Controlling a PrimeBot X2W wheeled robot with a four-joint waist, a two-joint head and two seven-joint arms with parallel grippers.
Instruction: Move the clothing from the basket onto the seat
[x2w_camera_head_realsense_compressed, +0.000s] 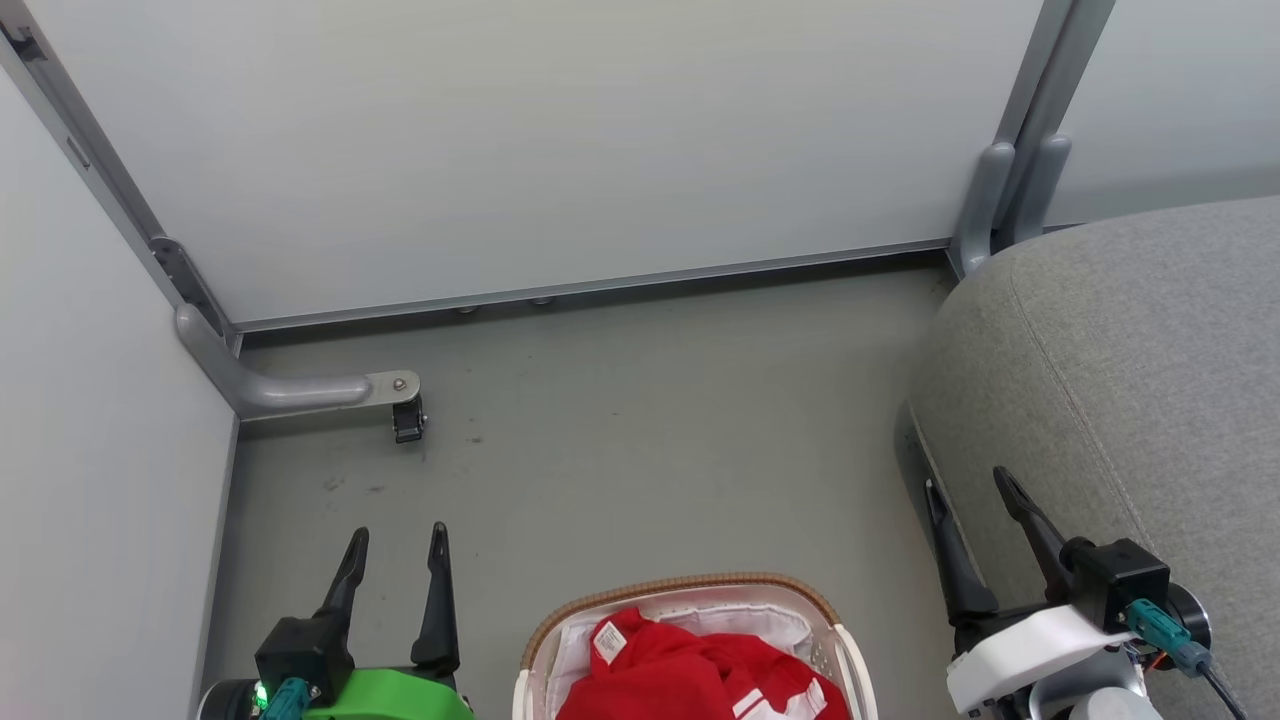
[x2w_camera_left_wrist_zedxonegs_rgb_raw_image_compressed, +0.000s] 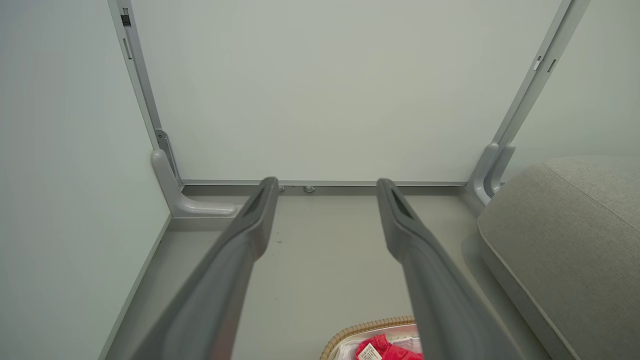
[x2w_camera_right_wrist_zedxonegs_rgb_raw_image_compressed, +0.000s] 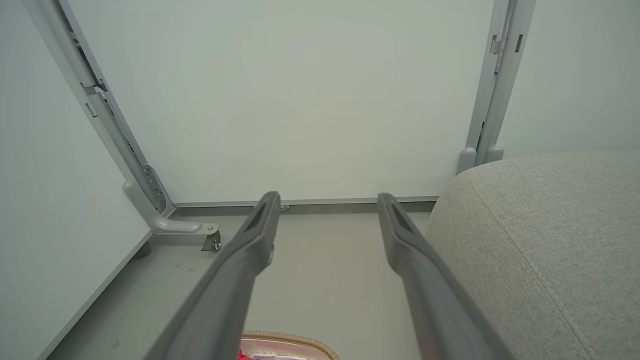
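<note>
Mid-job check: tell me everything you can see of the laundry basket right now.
The basket is an oval of white perforated plastic with a brown woven rim and a white cloth lining. It stands upright on the grey floor at the head view's bottom edge, partly cut off, left of the seat. The red clothing lies bunched inside. The left hand and right hand, both open, flank it without touching.

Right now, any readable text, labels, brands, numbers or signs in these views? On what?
None can be read.
White label on the red clothing in the basket: dark print, too small and blurred to read in the head view and the left wrist view.
</note>
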